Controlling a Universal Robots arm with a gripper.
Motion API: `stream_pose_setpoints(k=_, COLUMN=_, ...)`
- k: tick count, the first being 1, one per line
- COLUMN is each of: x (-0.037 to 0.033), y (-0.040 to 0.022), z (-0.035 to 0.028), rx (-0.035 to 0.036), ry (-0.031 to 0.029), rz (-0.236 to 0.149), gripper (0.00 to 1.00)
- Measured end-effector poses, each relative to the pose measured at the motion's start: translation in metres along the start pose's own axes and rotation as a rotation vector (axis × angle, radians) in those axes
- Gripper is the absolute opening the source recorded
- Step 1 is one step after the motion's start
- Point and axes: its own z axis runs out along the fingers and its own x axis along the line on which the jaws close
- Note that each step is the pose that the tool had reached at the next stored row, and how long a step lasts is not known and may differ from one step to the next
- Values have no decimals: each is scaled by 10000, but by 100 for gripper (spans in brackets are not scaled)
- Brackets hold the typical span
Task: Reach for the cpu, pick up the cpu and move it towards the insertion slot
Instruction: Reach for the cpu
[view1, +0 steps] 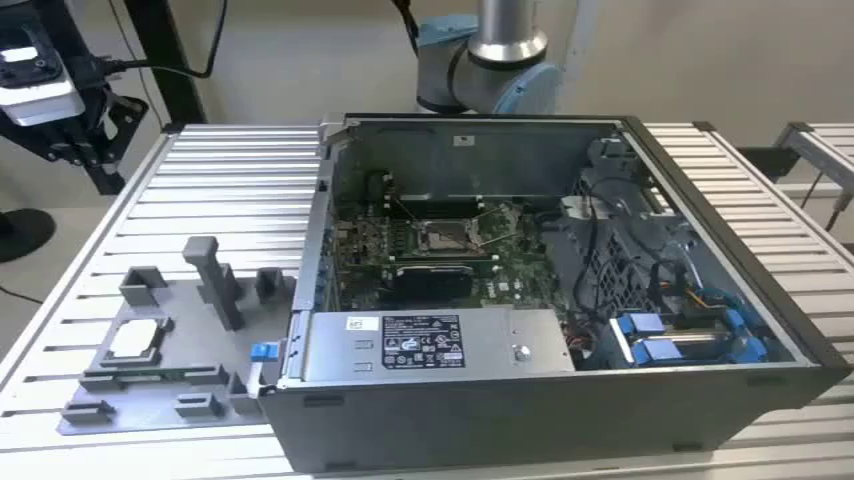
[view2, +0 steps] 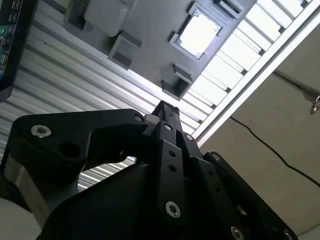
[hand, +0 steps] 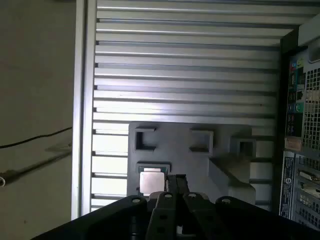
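pincer (hand: 176, 178) clenched on nothing, pointing down over the cpu (hand: 151, 181) in its tray (hand: 175, 150).

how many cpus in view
1. The cpu lies in the holder's pocket on the table, at the exterior view's left of the computer case. The insertion slot looks empty; more may be hidden.

Silver-white cpu (view1: 138, 340), grey holder (view1: 187, 352), green board (view1: 358, 245)

Exterior view overlooks table (view1: 227, 180), both wrist views face fixture (hand: 180, 145)
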Motion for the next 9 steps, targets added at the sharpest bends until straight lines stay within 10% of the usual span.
stream_pose_setpoints(k=9, x=0, y=0, z=0, rx=0, ry=0, rz=0, gripper=0)
